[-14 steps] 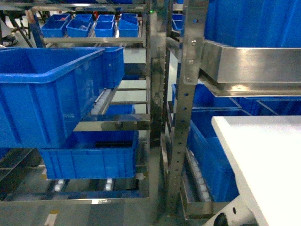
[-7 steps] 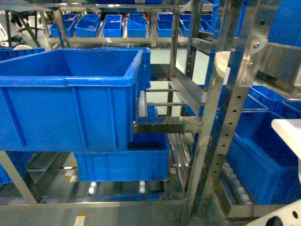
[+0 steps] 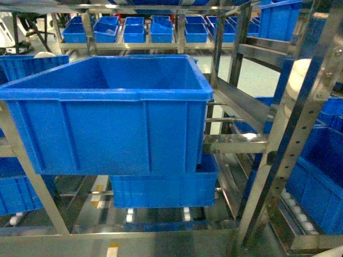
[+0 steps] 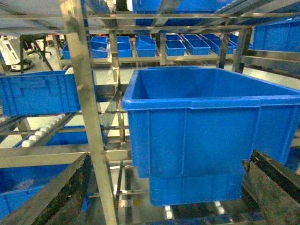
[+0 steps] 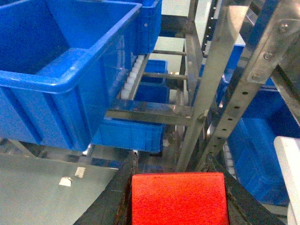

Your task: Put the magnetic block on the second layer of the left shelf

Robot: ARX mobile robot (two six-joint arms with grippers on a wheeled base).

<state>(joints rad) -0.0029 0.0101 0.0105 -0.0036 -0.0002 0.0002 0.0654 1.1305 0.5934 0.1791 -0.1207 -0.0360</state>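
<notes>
The red magnetic block (image 5: 180, 199) fills the bottom of the right wrist view, and my right gripper (image 5: 172, 165) is shut on it, one dark finger on each side. The large deep blue bin (image 3: 112, 118) sits on the left shelf second layer (image 3: 236, 143), a steel rack level with roller rails. From the right wrist the bin (image 5: 56, 70) lies up and to the left of the block, apart from it. My left gripper (image 4: 169, 159) is open and holds nothing, and it faces the bin's (image 4: 211, 117) front wall. Neither gripper shows in the head view.
A shallower blue bin (image 3: 161, 190) rests on the level below. A perforated steel upright (image 3: 289, 155) stands to the right, with more blue bins (image 3: 321, 182) behind it. Small blue bins (image 3: 134, 32) line the far rack. A white table edge (image 5: 288, 159) shows at the right.
The head view has swung left: the large bin has slid from the left edge to the middle and looms larger. The white table has left that view.
</notes>
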